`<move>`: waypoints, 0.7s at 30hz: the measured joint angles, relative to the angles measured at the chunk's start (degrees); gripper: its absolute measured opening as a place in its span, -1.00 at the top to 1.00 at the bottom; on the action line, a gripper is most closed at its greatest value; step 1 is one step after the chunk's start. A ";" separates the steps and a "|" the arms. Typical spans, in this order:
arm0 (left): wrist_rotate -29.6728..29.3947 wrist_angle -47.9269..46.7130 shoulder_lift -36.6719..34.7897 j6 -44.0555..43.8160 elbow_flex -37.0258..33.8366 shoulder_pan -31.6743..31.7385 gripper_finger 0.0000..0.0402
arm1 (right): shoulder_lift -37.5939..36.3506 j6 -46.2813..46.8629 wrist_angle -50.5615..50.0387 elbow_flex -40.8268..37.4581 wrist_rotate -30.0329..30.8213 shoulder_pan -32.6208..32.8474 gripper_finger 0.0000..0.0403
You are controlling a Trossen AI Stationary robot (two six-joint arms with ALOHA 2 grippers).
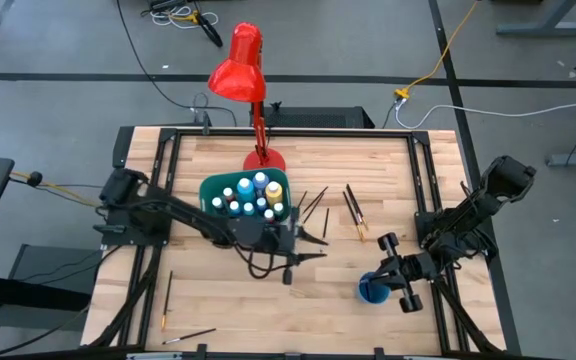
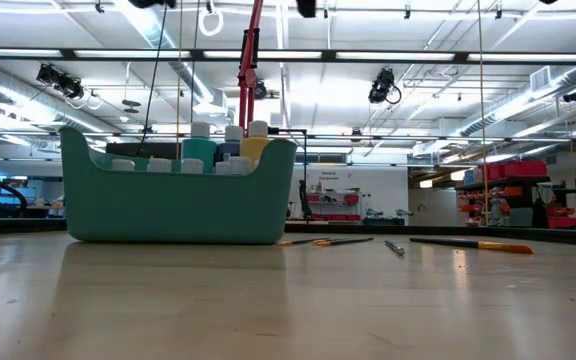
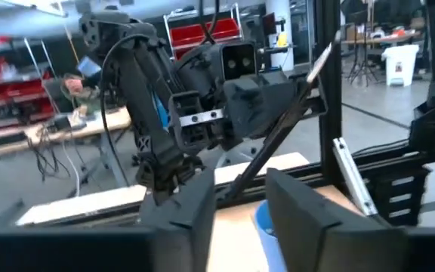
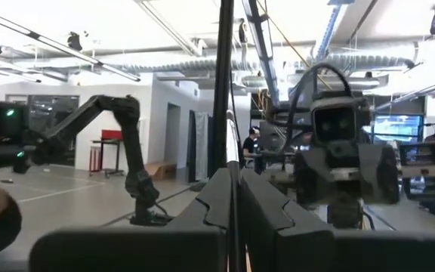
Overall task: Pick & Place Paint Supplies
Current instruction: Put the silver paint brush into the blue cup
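A teal bin (image 1: 211,190) (image 2: 178,195) at the table's middle holds several white-capped paint bottles (image 1: 253,195). Loose paintbrushes lie to its right (image 1: 353,212) (image 2: 468,243) and near the front left corner (image 1: 168,300). My right gripper (image 1: 373,268) (image 4: 231,198), above a blue cup (image 1: 373,292), is shut on a dark paintbrush (image 4: 224,91). My left gripper (image 1: 313,248) (image 3: 240,219) stands open just right of the bin and faces the right gripper. That brush (image 3: 278,136) shows in the gap between its fingers. I cannot tell whether it touches them. My right gripper pinches the paintbrush's handle (image 4: 226,162) between its two shut fingers. The fingers come from the table's right side, slanting a little upward, and lie across the brush. The brush stands up out of the fingers, clear of the table.
A red desk lamp (image 1: 240,65) stands on its base (image 1: 264,158) at the far edge, behind the bin. Black frame rails (image 1: 423,180) run along the table's sides. Bare wood lies at the front middle.
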 joint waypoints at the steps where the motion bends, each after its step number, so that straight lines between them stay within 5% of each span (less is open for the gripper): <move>1: 0.14 0.59 1.21 1.15 1.03 0.08 0.29 | -0.01 0.01 0.02 0.19 0.01 -0.21 0.91; 10: 3.99 1.32 11.48 8.85 15.90 0.13 -0.15 | -0.03 0.48 0.13 0.68 2.55 -1.09 0.91; 21: 10.63 -0.70 12.30 7.41 21.25 0.26 -0.01 | -0.03 0.63 0.15 0.70 2.69 -1.07 0.90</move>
